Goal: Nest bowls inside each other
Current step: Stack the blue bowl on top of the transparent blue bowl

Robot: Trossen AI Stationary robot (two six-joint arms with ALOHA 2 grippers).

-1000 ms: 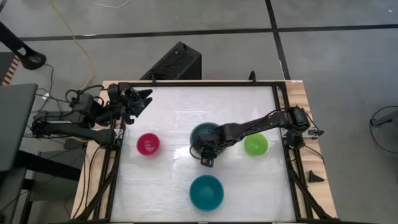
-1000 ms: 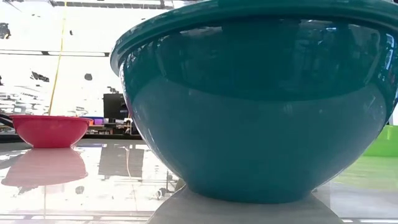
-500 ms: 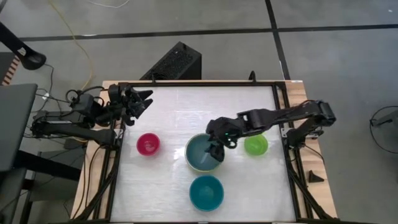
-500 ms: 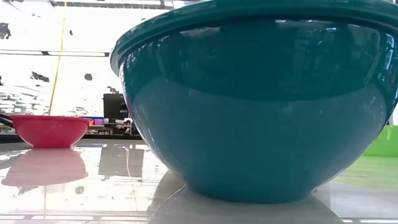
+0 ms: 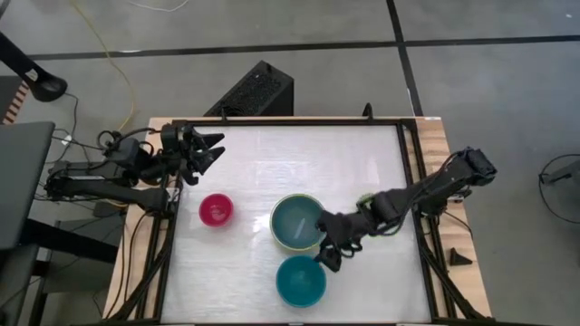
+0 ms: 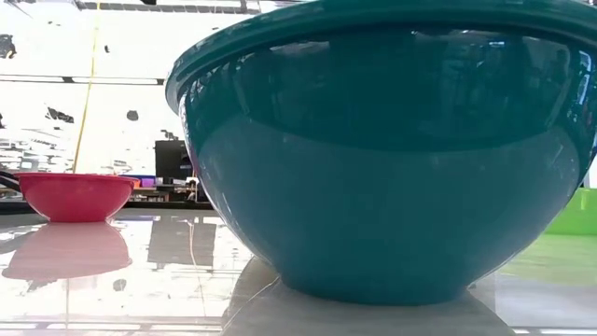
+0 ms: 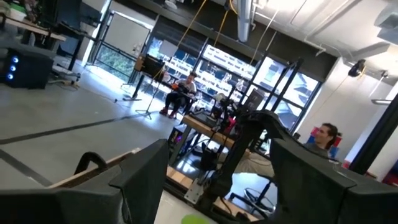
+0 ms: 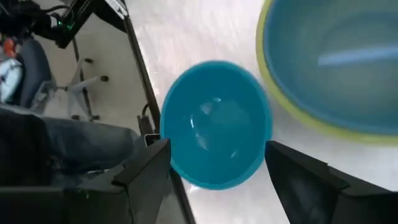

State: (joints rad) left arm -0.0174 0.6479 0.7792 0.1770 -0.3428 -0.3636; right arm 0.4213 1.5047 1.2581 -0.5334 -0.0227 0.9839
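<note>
— Bowls are sitting where, exactly?

— On the white table (image 5: 254, 163). A light blue bowl (image 5: 295, 220) is lying inside the large olive-green bowl (image 5: 275, 234), whose yellowish rim is showing as a ring around it, near the table's middle. The teal bowl (image 5: 300, 280) is standing just beside that pair at the near edge, glossy and empty, and it is filling the low view. The small magenta-pink bowl (image 5: 216, 210) is sitting apart toward the left arm's side. The small bright green bowl (image 5: 373, 217) is peeking out from under the right arm.

— And the grippers?

— The right gripper (image 5: 328, 257) is hanging over the teal bowl's rim, fingers spread wide and gripping nothing. The left gripper (image 5: 207, 150) is waiting at the far left corner, fingers parted too, empty.
</note>
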